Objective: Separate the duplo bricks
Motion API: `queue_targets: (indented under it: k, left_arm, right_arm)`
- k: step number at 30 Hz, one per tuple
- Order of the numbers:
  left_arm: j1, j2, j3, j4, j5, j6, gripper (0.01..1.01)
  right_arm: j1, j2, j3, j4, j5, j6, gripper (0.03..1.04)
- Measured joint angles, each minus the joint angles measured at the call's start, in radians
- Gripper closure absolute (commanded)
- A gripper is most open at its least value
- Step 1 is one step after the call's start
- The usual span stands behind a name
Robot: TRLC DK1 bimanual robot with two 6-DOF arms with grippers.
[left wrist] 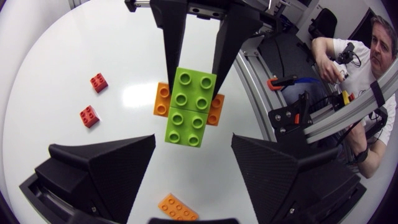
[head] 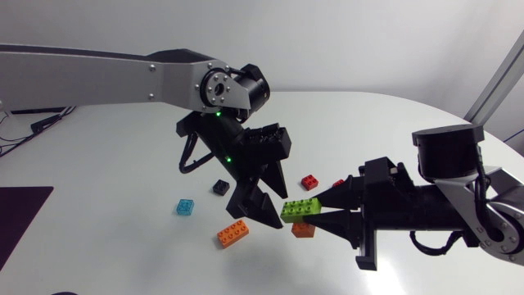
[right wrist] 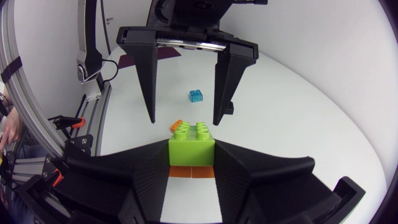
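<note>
Lime-green brick sat clamped betw. the fingers of the R gripper, one finger on each side, studs up; orange brick was stuck under it, crosswise, its ends poking out both sides in the L wrist view; a seam crossed the green top there, so one long brick or two short ones, couldn't tell; the stack hung well above the table. L gripper was just beside the stack, pointing down at it, fingers wide apart, touching nothing; in the R wrist view its two fingers stood either side of the green brick's far end, w/ a gap.

Loose bricks lay on the white tabletop: second orange brick near the L gripper; blue brick further toward the L arm's side; black brick betw. the blue one and the L gripper; red brick beyond the stack, w/ another red brick beside it, half hidden by the R gripper. Dark mat lay at the table's L edge, well apart from the bricks.
</note>
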Motion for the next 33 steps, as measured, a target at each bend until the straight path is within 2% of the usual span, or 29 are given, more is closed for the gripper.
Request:
queue_targets:
  k: [3,5,15,19,24,28,33]
  left_arm:
    - [0.000,0.009,0.005,-0.001,0.012,0.000,0.225]
    - [0.000,0.020,0.005,-0.002,0.028,0.000,0.264]
    - [0.003,0.051,0.005,-0.008,0.069,0.000,0.266]
    - [0.005,0.053,0.011,-0.008,0.080,0.000,0.425]
    - [0.014,0.053,0.024,-0.008,0.087,0.000,0.451]
    - [0.015,0.053,0.024,-0.008,0.100,0.000,0.602]
    - [0.016,0.053,0.024,-0.008,0.110,0.001,0.692]
  right_arm:
    - [-0.008,0.001,0.007,0.003,-0.015,0.000,0.70]
    - [-0.014,0.001,0.010,0.003,-0.021,0.001,0.70]
    - [-0.020,0.001,0.010,0.003,-0.036,0.012,0.70]
    - [-0.019,0.001,0.010,0.003,-0.037,0.024,0.70]
    - [-0.017,0.001,0.010,0.003,-0.039,0.027,0.70]
    - [-0.010,0.001,0.010,0.003,-0.039,0.035,0.70]
    - [0.001,-0.002,0.010,0.003,-0.040,0.048,0.70]
